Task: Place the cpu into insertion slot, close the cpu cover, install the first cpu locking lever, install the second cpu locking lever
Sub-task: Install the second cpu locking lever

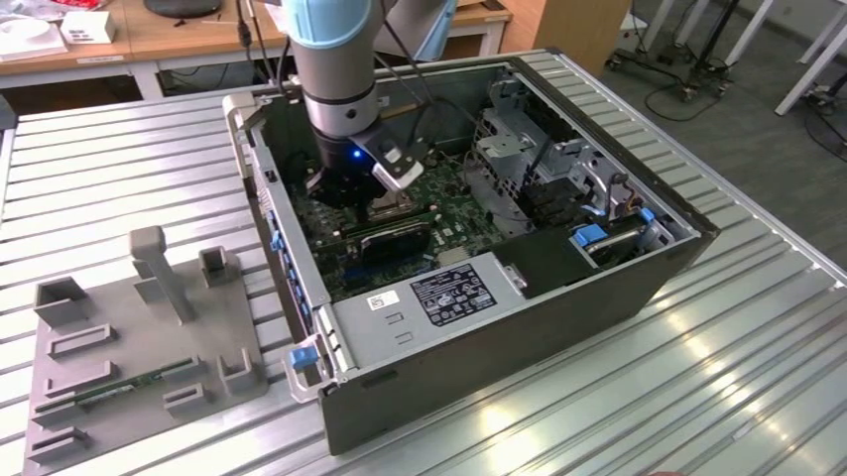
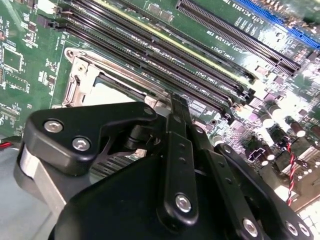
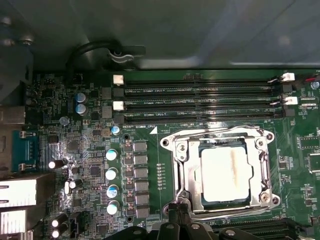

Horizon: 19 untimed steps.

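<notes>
End effector (image 3: 175, 227) is low over the motherboard (image 3: 90, 165) inside the open computer case (image 1: 530, 297), which lies on the slatted metal surface (image 1: 119, 169). In both wrist views the black fingers look drawn together into 1 narrow tip, nothing visibly pinched between them.

The cpu (image 3: 225, 175) sits flat in the insertion slot (image 3: 192, 170), pale silvery face up, just ahead of the fingertip. The cpu cover (image 3: 220, 137) appears to be down around the chip: its frame borders all 4 sides, the cut-out showing the chip face. Judgement: placement done, cover closed or nearly so.

Key relation: the fingertip meets the socket at the frame edge nearest the end effector; the chip lies directly beyond it, and the memory slots (image 3: 200, 102) further beyond, long axes running crosswise to the fingers. Contact with the frame edge cannot be confirmed. Lever positions are not clear enough to call.

A grey fixture tray (image 1: 133, 337) sits well apart, outside the case.
</notes>
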Motion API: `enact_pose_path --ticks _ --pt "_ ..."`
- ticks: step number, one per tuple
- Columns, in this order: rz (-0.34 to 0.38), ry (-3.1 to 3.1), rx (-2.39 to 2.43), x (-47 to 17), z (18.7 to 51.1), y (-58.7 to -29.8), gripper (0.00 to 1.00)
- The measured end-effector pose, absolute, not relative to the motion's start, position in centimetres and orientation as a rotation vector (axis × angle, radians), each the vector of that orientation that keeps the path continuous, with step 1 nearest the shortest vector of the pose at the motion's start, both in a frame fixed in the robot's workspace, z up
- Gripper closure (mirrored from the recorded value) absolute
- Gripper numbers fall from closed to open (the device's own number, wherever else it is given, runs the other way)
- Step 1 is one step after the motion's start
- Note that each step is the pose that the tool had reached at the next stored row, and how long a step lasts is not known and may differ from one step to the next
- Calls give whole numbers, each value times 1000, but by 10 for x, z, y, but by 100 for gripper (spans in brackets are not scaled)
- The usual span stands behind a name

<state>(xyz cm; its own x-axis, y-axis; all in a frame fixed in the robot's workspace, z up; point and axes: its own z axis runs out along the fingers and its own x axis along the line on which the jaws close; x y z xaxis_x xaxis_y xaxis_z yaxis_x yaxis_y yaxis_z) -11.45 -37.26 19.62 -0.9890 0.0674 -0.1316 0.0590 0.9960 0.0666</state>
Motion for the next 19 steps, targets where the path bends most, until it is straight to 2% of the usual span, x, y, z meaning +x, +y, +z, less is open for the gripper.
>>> enact_pose_path --ticks 19 --pt "94 3004 95 -118 194 -378 89"
